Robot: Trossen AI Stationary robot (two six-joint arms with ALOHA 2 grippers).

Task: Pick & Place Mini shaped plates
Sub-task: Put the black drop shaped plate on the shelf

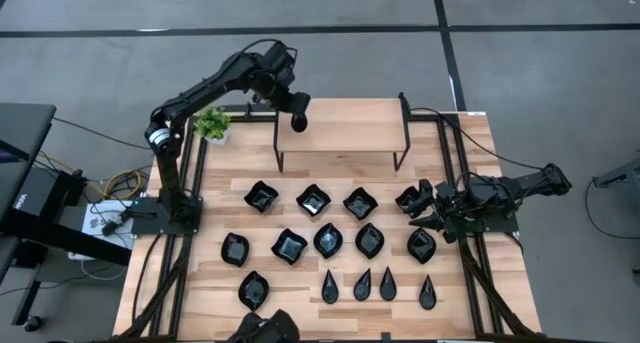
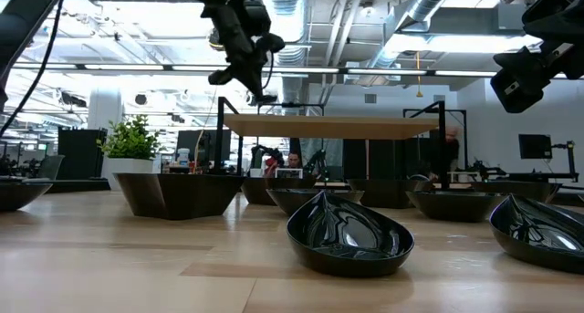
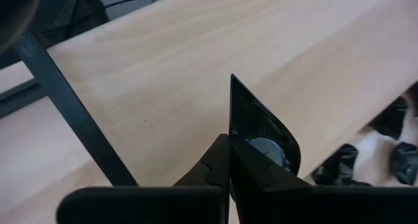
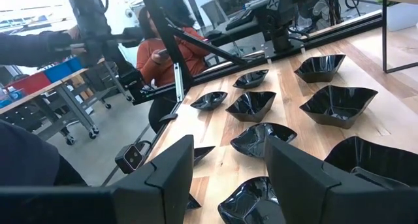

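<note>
Left pincer (image 3: 230, 160) clamps glossy black pointed mini plate (image 3: 261, 129) above shelf (image 3: 196, 61).

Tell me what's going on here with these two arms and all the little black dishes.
The left gripper holds one small black plate edge-up over the raised wooden shelf at the table's far side, jaws shut on it. The right gripper waits with jaws open near the right end of the plate rows. The other plates sit on the table below, none yet on the shelf.
</note>
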